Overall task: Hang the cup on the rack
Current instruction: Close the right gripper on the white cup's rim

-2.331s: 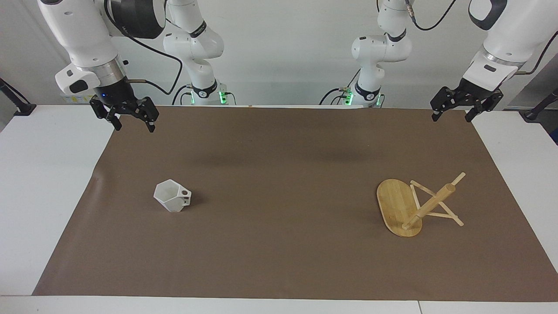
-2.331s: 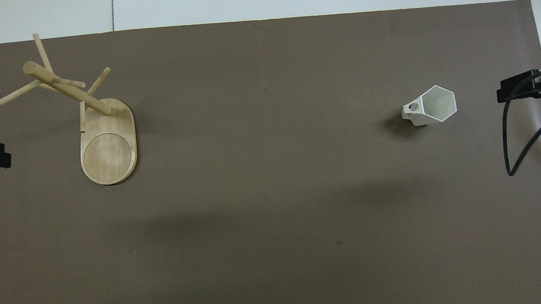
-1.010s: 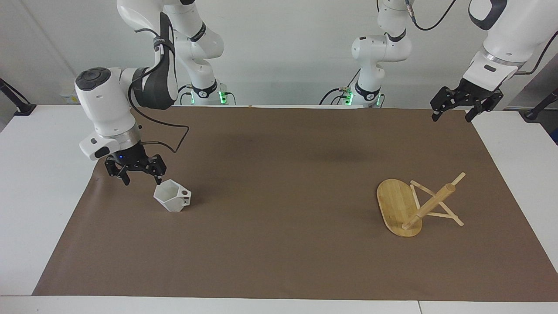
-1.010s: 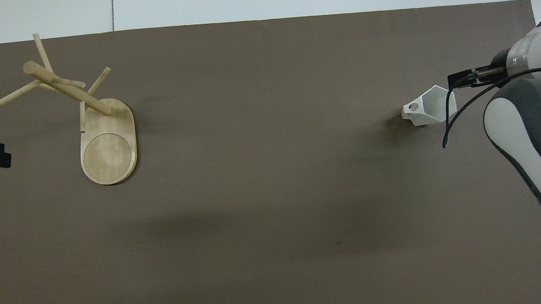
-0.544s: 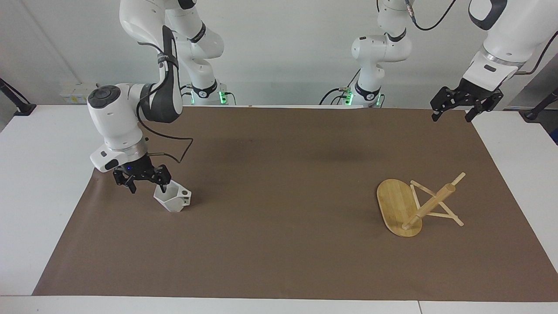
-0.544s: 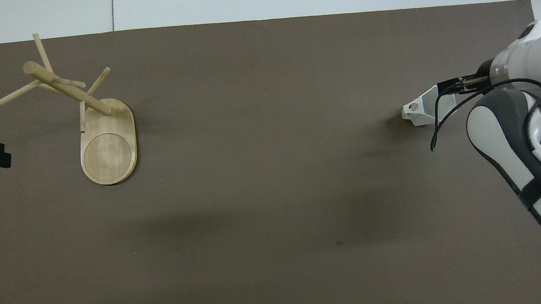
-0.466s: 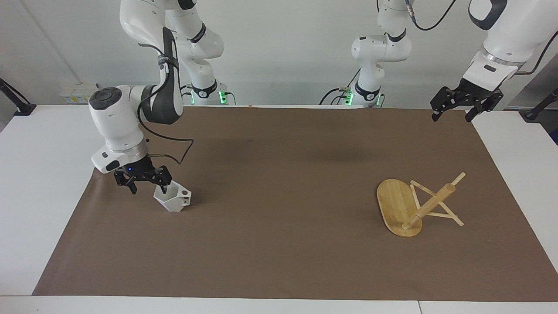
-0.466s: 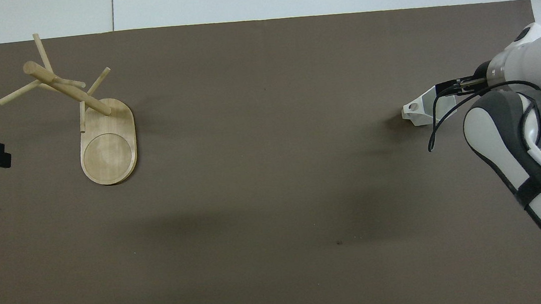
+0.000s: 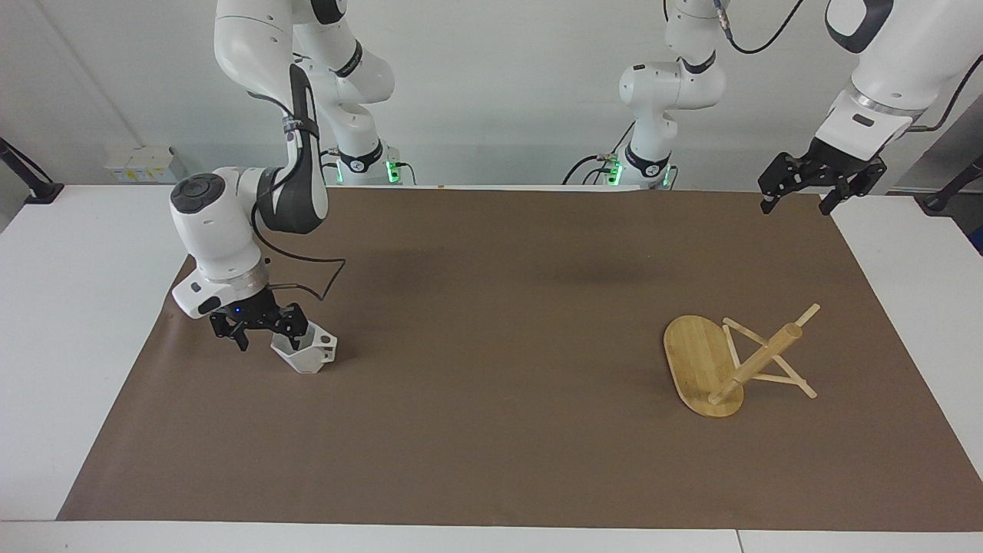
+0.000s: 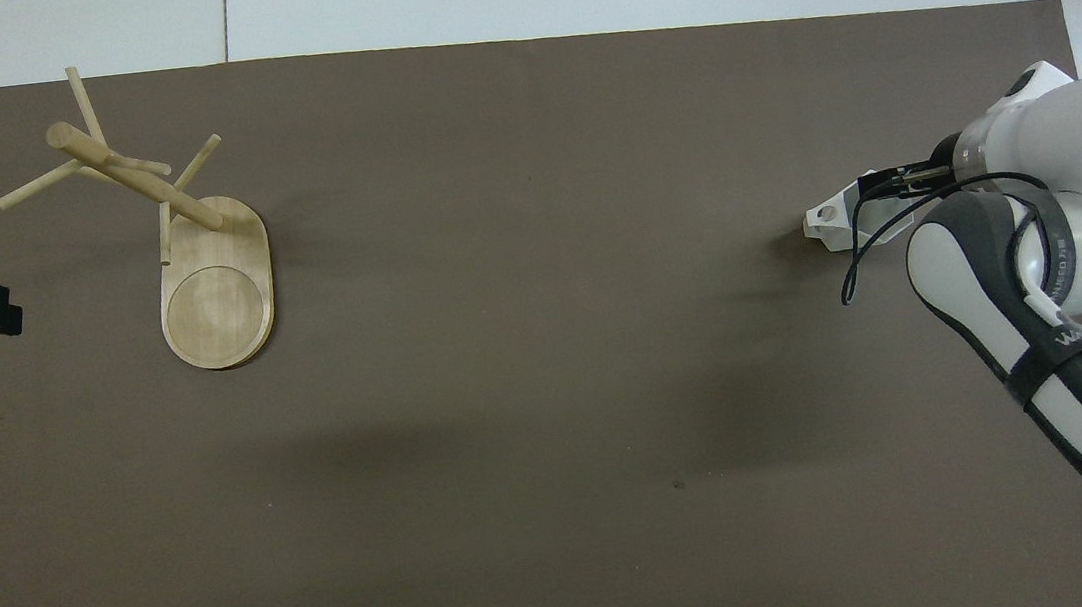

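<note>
Closing in on the cup, not gripping yet

Over the last couple of seconds the right end effector [image 9: 270, 335] dropped from up in the upper left of the facing view down to the cup [image 9: 311, 353], which sat on the brown mat [image 9: 491, 430] in the left half of that view, toward the right arm's end of the bench [image 9: 77, 322]. Its fingers were spread, looked like one dipped inside the rim and one outside, holding nothing so far, so I'd guess the pinch came next. The cup hadn't budged. The left end effector [image 9: 802, 188] waited open and empty in the upper right corner. The rack [image 9: 703, 369] stood well apart in the lower right of the frame, with nothing lying between them to dodge.
</note>
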`<state>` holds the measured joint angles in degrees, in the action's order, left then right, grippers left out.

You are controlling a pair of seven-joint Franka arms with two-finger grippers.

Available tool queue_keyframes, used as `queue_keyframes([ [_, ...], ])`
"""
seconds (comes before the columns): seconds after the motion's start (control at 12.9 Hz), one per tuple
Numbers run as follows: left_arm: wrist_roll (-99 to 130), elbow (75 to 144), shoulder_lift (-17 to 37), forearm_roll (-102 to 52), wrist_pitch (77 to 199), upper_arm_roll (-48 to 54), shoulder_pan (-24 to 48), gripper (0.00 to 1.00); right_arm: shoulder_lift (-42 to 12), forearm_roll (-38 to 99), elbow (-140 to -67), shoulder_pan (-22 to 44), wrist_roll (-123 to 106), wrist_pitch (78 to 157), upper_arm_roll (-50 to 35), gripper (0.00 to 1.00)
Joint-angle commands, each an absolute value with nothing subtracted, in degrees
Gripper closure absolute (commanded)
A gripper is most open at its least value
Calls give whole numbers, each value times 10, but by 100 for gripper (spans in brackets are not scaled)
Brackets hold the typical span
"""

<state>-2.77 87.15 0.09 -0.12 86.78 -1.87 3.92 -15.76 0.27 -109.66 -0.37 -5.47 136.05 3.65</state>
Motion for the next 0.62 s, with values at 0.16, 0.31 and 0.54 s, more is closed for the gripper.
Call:
queue_keyframes([
  [0.16,-33,887,-14,-10,864,-18,33,0,-156,36,-1106,-9,-64,1373,35,12],
  [0.31,-33,887,-14,-10,864,-18,34,0,-156,36,-1106,-9,-62,1373,35,21],
  [0.54,-33,887,-14,-10,864,-18,33,0,-156,35,-1106,-9,-63,1372,36,31],
])
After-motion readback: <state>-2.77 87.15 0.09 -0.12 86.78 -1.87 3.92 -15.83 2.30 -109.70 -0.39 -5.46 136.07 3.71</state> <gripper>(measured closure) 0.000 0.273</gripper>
